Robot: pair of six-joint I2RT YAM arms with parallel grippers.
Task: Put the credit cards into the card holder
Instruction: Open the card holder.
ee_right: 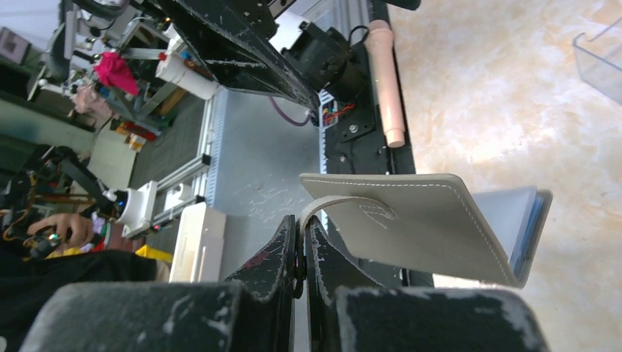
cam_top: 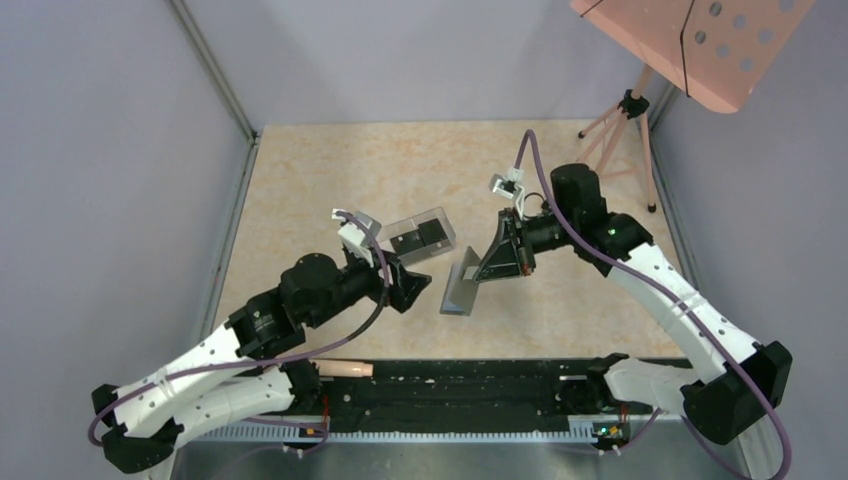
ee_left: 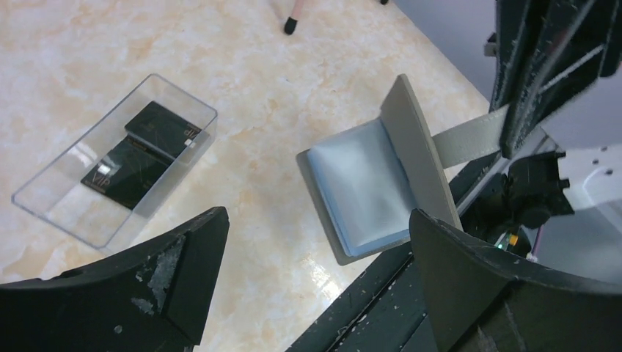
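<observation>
The card holder (ee_left: pixel 363 187) hangs open above the table, blue-gray inside up, its gray cover (ee_left: pixel 422 143) raised on edge. My right gripper (ee_right: pixel 301 224) is shut on the holder's side tab (ee_right: pixel 334 205) and keeps the cover (ee_right: pixel 418 220) lifted. In the top view the right gripper (cam_top: pixel 484 274) stands just right of the card holder (cam_top: pixel 458 297). Two black credit cards (ee_left: pixel 139 158) lie in a clear plastic box (ee_left: pixel 66 209); from above, those credit cards (cam_top: pixel 425 237) show dark in the box. My left gripper (ee_left: pixel 319 242) is open and holds nothing, hovering just left of the holder. Seen from above, the left gripper (cam_top: pixel 415 285) sits below the box.
The clear box (cam_top: pixel 420 238) sits behind and left of the holder. A black rail (cam_top: pixel 450 385) runs along the near table edge with a pink cylinder (cam_top: pixel 340 368) on it. A pink tripod (cam_top: pixel 622 130) under a pink board (cam_top: pixel 690 40) stands at the back right. Gray walls enclose the table.
</observation>
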